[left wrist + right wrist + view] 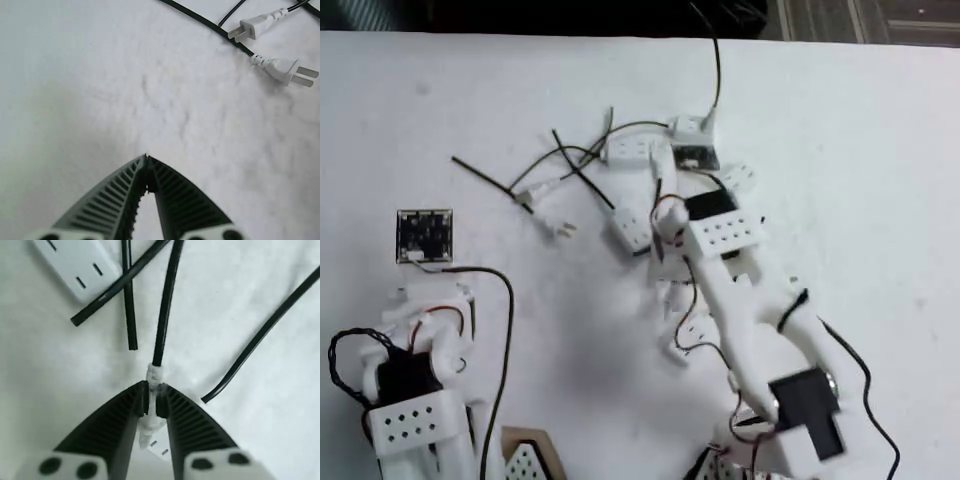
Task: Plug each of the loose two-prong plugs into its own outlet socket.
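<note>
The right gripper (151, 407), clamping the small white two-prong plug (155, 377), is probably needing to line it up squarely with the white plastic outlet strip (75, 262), upper left.

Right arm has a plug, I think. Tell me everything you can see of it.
The white plug looks like moulded plastic, with a ribbed collar where its black cord enters. The right gripper is shut on its body, pinching it from both sides. The cord runs straight away from the gripper over the white table. I cannot tell whether the plug rests on the table, and the prongs cannot be made out clearly.
</note>
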